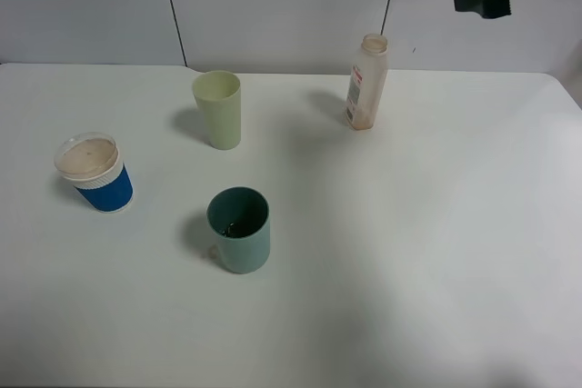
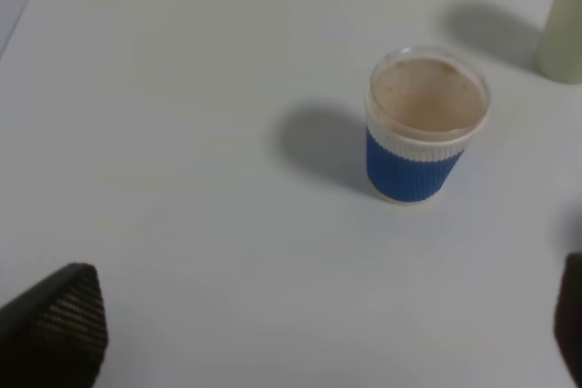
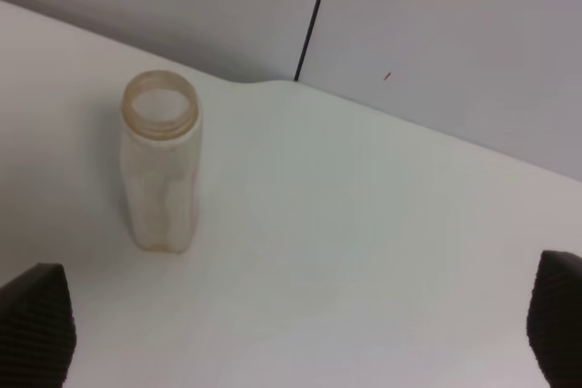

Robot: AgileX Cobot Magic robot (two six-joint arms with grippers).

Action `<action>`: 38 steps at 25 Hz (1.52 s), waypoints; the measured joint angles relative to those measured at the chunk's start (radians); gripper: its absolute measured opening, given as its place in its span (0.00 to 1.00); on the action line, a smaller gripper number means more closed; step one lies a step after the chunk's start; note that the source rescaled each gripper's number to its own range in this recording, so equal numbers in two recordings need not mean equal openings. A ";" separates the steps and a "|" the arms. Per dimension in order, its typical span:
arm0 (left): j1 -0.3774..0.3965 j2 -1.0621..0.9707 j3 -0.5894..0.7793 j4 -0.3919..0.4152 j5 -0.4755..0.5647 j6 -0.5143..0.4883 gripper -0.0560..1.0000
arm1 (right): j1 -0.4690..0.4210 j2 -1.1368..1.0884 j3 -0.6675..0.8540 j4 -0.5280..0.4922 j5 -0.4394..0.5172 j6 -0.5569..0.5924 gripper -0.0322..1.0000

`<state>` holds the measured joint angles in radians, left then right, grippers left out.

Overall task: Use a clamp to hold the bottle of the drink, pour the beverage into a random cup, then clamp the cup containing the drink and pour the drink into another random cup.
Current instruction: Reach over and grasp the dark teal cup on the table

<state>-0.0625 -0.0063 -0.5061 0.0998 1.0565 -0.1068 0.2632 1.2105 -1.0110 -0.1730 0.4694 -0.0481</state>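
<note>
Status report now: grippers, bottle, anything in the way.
Left gripper, right gripper open, empty. Bottle upright, uncapped, unheld. Nothing crowding it.

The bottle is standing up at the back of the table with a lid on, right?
Not quite. The bottle does stand upright at the back of the table, but it has no lid on. The right wrist view shows its open mouth.

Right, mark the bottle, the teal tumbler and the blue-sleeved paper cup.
bottle (image 1: pixel 366 90), exterior high view, on its label.
teal tumbler (image 1: pixel 244 252), exterior high view, outer wall.
blue-sleeved paper cup (image 2: pixel 414 166), left wrist view, ribbed sleeve.
</note>
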 joint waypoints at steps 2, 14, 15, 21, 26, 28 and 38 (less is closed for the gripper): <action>0.000 0.000 0.000 0.000 0.000 0.000 1.00 | 0.000 -0.029 0.000 -0.011 0.039 -0.008 1.00; 0.000 0.000 0.000 0.000 0.000 0.000 1.00 | 0.000 -0.344 0.204 -0.020 0.002 0.020 1.00; 0.000 0.000 0.000 0.000 0.000 0.000 1.00 | 0.000 -0.344 0.204 -0.020 0.002 0.020 1.00; 0.000 0.000 0.000 0.000 0.000 0.000 1.00 | 0.000 -0.523 0.341 0.015 0.078 0.048 1.00; 0.000 0.000 0.000 0.000 0.000 0.000 1.00 | 0.000 -0.652 0.373 0.086 0.207 0.054 1.00; 0.000 0.000 0.000 0.000 0.000 0.000 1.00 | 0.000 -0.688 0.373 0.100 0.280 0.055 1.00; 0.000 0.000 0.000 0.000 0.000 0.000 1.00 | 0.000 -0.889 0.377 0.173 0.579 0.062 1.00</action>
<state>-0.0625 -0.0063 -0.5061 0.0998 1.0565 -0.1068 0.2632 0.3213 -0.6335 0.0000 1.0482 0.0135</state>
